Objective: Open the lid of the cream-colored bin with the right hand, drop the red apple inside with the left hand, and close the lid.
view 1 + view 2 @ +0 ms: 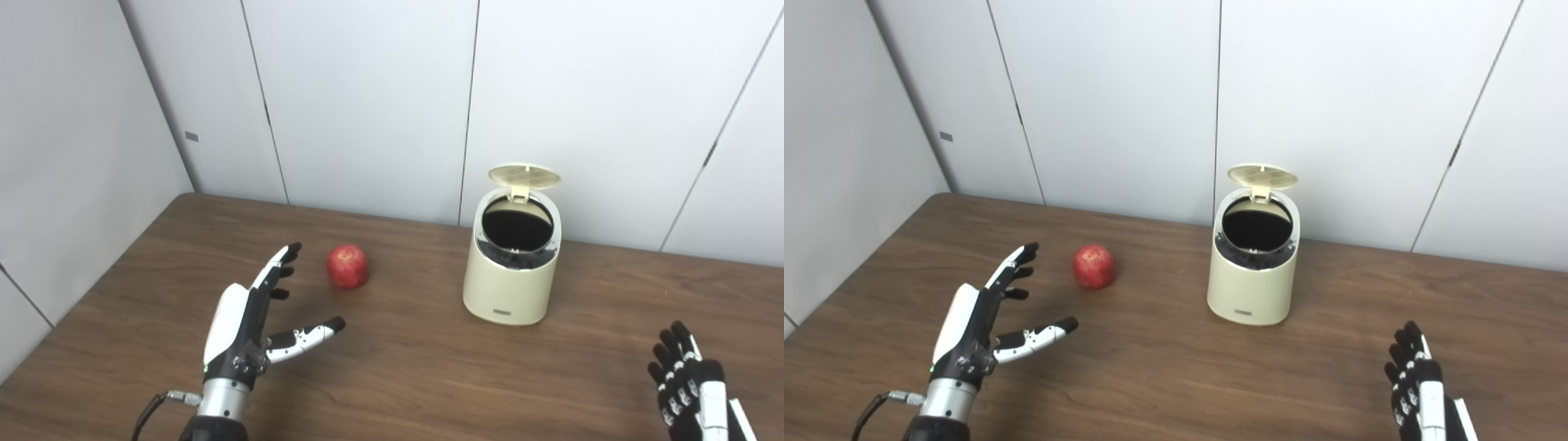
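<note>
One apple on tabletop, centre-left of frame, beside open-lidded bin. Likely firm, smooth, rollable: wrap around sides. Left hand spread, empty; right hand lower right, empty, fingers apart.

One marking noted: a small dark label low on the front wall of the cream-colored bin, near its base. Its characters are too small and blurred to read. No other text, number or sign is legible.

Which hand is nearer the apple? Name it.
The left hand, open with its fingers reaching toward the red apple; the right hand waits at the table's near right edge.
</note>
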